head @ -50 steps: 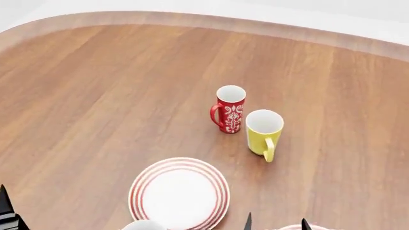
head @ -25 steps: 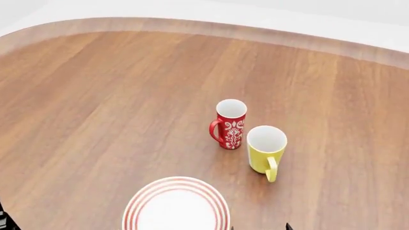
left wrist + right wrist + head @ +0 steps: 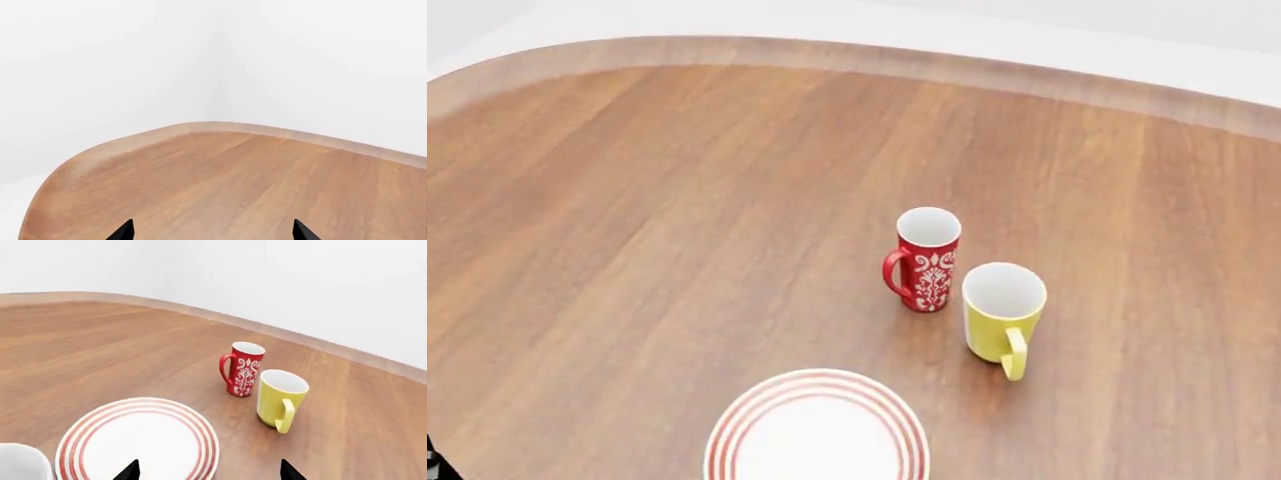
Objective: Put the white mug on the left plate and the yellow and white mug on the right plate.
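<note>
1. Left wrist view: the left hand point(image 3: 212, 233) shows two black tips spread wide, holding nothing, over bare tabletop point(image 3: 267, 180) that runs to a rounded far edge.
2. Head view: the yellow and white mug point(image 3: 1004, 307) stands upright just beside a red mug point(image 3: 925, 258), handle toward the robot; a plate point(image 3: 817, 432) lies nearer, open wood all around.
3. Right wrist view: the right hand point(image 3: 209, 471) is wide open and empty above that plate; the white mug point(image 3: 21, 462) is just beside its rim.

Open counter point(image 3: 627, 220) all round the mugs
Red mug point(image 3: 928, 259) just beside the yellow and white mug point(image 3: 1004, 312), crowding its far-left flank.
</note>
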